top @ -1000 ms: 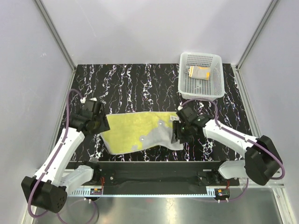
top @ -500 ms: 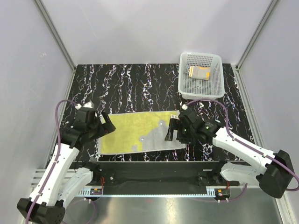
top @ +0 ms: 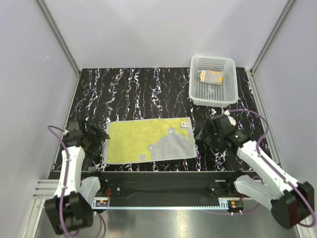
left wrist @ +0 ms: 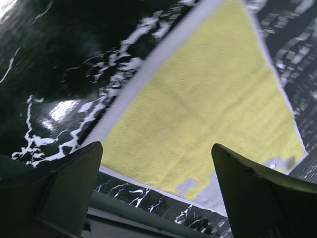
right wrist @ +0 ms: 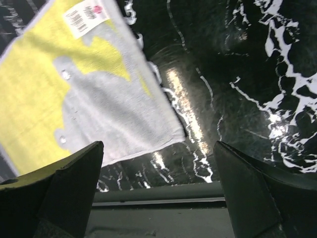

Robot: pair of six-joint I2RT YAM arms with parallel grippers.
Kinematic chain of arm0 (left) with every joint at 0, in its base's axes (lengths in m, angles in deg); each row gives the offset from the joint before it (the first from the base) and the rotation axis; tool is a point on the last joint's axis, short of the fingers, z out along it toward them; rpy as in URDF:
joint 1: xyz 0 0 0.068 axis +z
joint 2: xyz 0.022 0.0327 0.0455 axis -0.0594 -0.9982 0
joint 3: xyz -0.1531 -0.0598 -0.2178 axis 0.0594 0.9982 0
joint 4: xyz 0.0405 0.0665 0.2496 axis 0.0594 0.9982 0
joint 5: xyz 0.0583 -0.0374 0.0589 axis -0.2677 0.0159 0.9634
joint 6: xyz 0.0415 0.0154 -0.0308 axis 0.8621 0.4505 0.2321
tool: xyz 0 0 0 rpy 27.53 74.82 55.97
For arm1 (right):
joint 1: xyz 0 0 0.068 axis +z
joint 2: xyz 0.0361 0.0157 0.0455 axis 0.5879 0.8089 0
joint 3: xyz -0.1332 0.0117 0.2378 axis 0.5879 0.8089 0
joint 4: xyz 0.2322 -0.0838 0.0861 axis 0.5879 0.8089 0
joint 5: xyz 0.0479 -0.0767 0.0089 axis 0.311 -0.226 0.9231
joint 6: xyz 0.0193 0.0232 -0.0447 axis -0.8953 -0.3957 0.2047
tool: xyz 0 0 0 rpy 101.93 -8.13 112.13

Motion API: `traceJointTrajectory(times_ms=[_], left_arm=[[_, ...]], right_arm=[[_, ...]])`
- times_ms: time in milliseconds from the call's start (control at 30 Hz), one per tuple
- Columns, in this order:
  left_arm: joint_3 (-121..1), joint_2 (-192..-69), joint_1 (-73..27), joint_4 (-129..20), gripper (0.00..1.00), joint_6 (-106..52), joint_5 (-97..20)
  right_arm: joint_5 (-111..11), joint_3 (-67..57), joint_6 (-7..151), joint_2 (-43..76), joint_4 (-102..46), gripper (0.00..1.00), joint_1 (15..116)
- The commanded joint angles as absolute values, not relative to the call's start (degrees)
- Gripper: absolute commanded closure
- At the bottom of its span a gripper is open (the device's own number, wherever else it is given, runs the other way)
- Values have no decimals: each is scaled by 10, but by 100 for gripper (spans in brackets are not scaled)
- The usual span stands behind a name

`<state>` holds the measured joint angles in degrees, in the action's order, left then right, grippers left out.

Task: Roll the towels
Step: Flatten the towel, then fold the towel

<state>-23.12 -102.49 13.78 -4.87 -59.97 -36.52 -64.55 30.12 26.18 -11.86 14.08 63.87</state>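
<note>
The yellow towel point(top: 143, 141) lies spread flat near the table's front edge, with a grey patch and a white label at its right end. My left gripper point(top: 100, 137) hovers open just off its left edge, holding nothing. In the left wrist view the yellow towel point(left wrist: 208, 99) fills the space ahead of the left gripper point(left wrist: 157, 198). My right gripper point(top: 203, 134) is open a little past the right edge. The right wrist view has the towel's grey corner point(right wrist: 114, 119) ahead and to the left of the right gripper point(right wrist: 158, 198). An orange towel point(top: 210, 77) sits bundled in the basket.
The white perforated basket point(top: 213, 101) stands at the back right of the black marbled table point(top: 143, 94). A dark rail point(top: 163, 181) runs along the front edge close below the towel. Grey walls enclose the table on three sides.
Both grippers opened and let go of the yellow towel, then drew back outward, left arm to the left, right arm to the right. The towel went from lifted and creased to lying flat.
</note>
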Motion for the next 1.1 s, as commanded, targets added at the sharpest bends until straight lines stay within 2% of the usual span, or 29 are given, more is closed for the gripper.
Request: traceJointTrajectory(times_ms=[0, 133, 200, 233, 400, 500, 700, 733, 1033, 1067], left_arm=[[-219, -1061, 193, -60, 1, -597, -426], [-182, -1051, 242, -85, 1, -622, -449], [-175, -1096, 242, -110, 1, -626, -476], [-175, -1113, 243, -172, 1, -619, -495], [-281, -1245, 239, -253, 2, -575, -444], [-319, -1311, 238, -289, 11, -566, -445], [-375, -1411, 223, -335, 19, -562, -421], [-379, -1430, 220, -339, 21, -564, -422], [-383, -1493, 158, -404, 23, -592, -401], [-385, -1497, 154, -406, 26, -592, -401]], right_arm=[[-614, 270, 305, -57, 123, 0, 619], [-580, 260, 317, 11, 83, 0, 613], [-557, 261, 317, 28, 49, 0, 608], [-555, 261, 318, 43, 36, 0, 604], [-513, 225, 346, 125, -37, 0, 554], [-481, 184, 366, 193, -67, 1, 518], [-467, 141, 384, 267, -123, 8, 492], [-468, 132, 388, 275, -127, 11, 488], [-453, 89, 392, 395, -182, 20, 472], [-448, 89, 392, 402, -189, 22, 472]])
